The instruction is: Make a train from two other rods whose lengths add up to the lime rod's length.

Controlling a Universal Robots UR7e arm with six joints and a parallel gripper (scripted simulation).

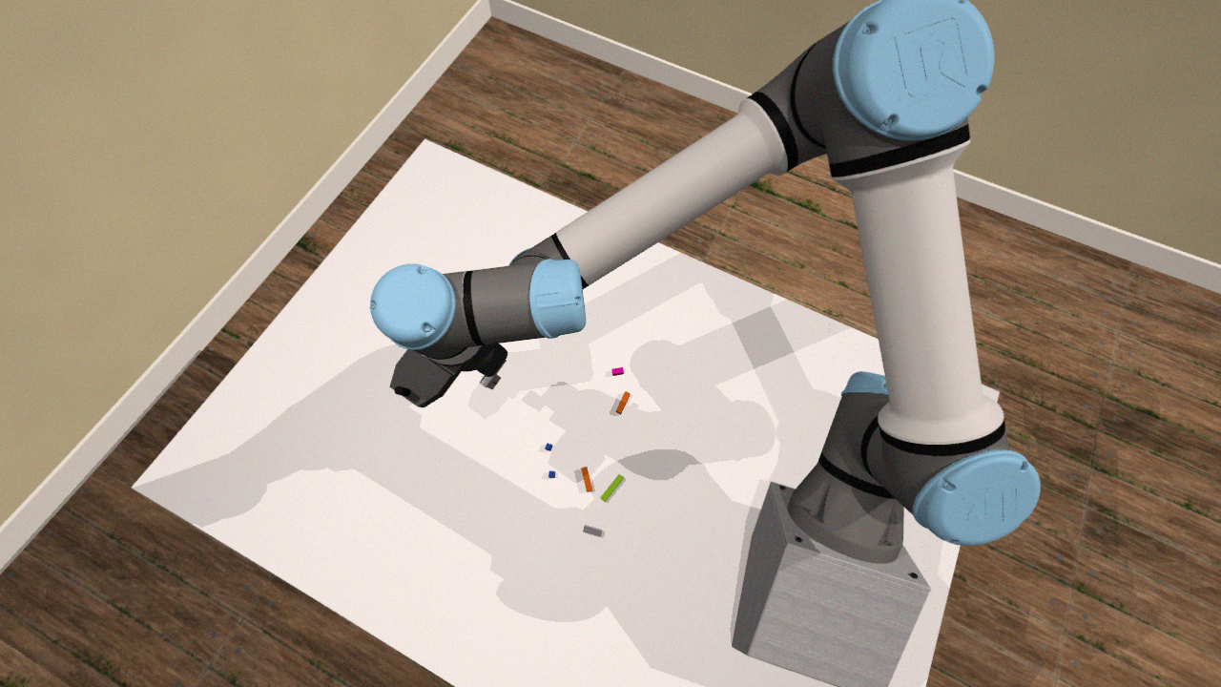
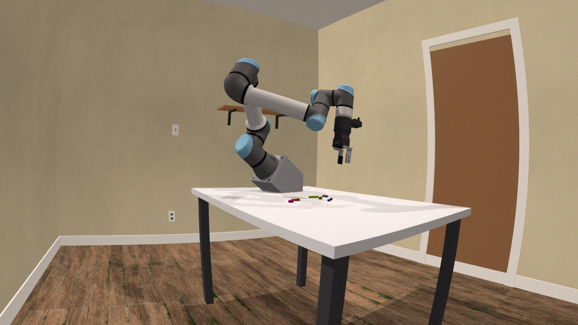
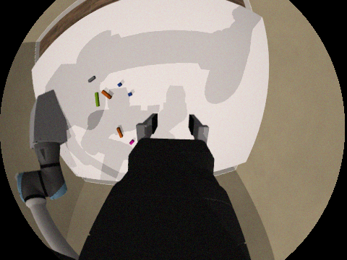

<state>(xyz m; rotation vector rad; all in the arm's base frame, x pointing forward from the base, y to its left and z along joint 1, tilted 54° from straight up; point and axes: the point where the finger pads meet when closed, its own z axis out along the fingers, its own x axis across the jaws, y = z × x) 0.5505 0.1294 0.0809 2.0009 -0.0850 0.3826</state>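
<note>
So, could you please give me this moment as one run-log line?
gripper: open, empty, high above table | lime rod: flat | rods: scattered, none joined | train: not started

Seven small rods (image 1: 611,488) scattered flat on table (image 2: 363,230), all apart, before arm's base (image 1: 819,606); open gripper (image 2: 344,155) high above, off to one side.
</note>
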